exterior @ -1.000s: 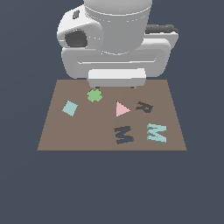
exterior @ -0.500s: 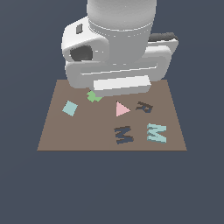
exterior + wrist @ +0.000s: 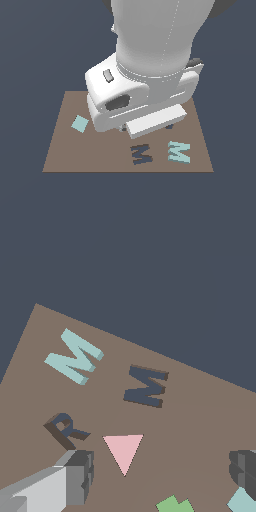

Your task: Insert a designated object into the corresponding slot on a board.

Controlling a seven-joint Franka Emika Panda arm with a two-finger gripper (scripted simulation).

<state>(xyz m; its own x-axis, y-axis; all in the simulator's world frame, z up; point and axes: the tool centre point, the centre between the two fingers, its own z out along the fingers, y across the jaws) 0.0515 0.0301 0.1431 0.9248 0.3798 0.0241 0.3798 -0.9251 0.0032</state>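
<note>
The pale teal M block [image 3: 178, 152] lies flat on the brown board [image 3: 65, 155] near its front corner on the exterior view's right. The dark M-shaped slot [image 3: 141, 154] is just beside it, toward the exterior view's left. The arm's white hand [image 3: 135, 107] hangs over the middle of the board and hides the fingers. In the wrist view the gripper [image 3: 162, 471] is open and empty above the board, with the teal M [image 3: 75, 356] and the M slot [image 3: 146, 386] some way beyond its fingers [image 3: 80, 476].
A pale teal square [image 3: 79, 123] lies on the board at the exterior view's left. The wrist view shows a dark R-shaped recess [image 3: 65, 428], a pink triangle [image 3: 123, 451], a green shape [image 3: 173, 504] and the teal square [image 3: 243, 501].
The hand has moved from the back edge of the board out over its middle, toward the M shapes. It now covers the green shape, pink triangle and R in the exterior view.
</note>
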